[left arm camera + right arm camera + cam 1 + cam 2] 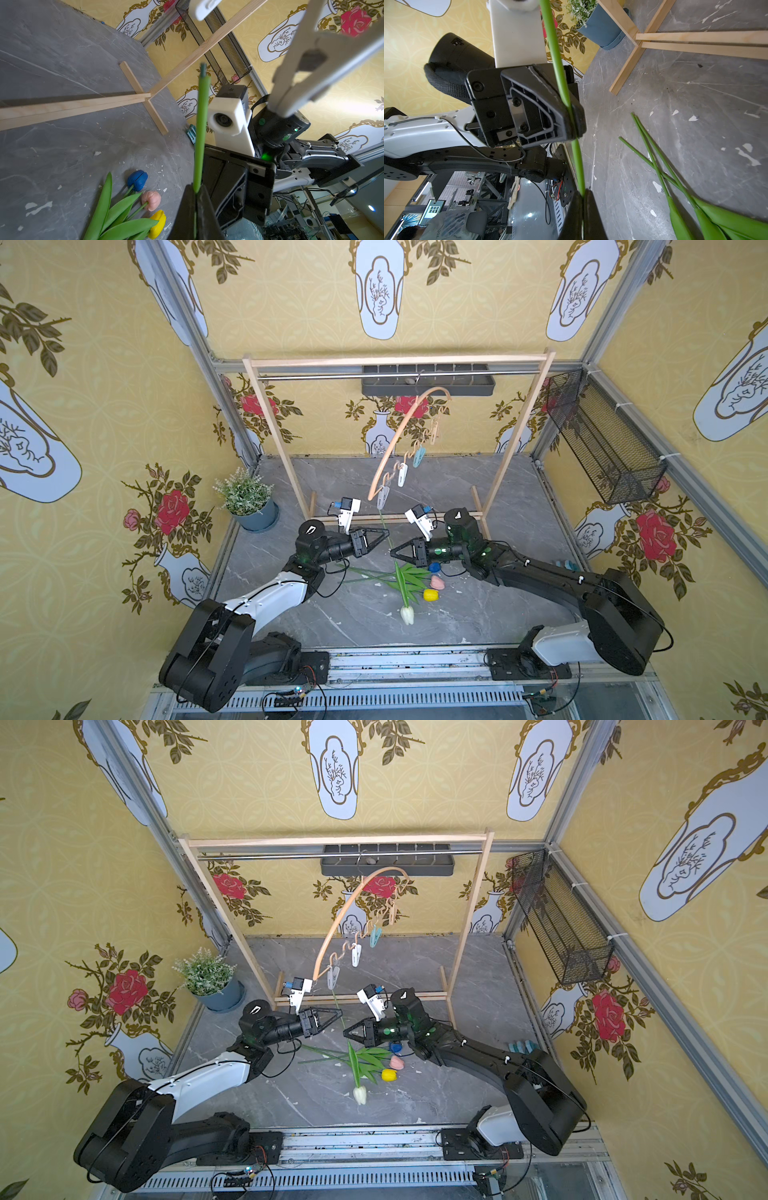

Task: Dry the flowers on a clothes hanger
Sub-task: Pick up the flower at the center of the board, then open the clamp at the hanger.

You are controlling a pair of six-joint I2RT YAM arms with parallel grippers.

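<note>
Under the tilted, arched light-wood clothes hanger (398, 435), both hands are pinched shut on one thing: the long thin green stem (383, 520) of the white-headed artificial tulip (407, 614). Your left hand (387, 533) grips it higher up and your right hand (392, 552) just below. That holds the stem nearly upright with the head hanging down over the grey marbled counter (498, 605), the way it should hang to dry. Two grips, I judge, make the thin stem steady enough to aim. Its cut end reaches just below the lowest pale clothes peg (382, 497), but your left wrist view shows it beside the peg, not between its jaws, so I take the clipping as not yet done. The blue tulip (434, 567), the pink tulip (437, 582) and the yellow tulip (431, 595) lie together on the counter near your right hand.
</note>
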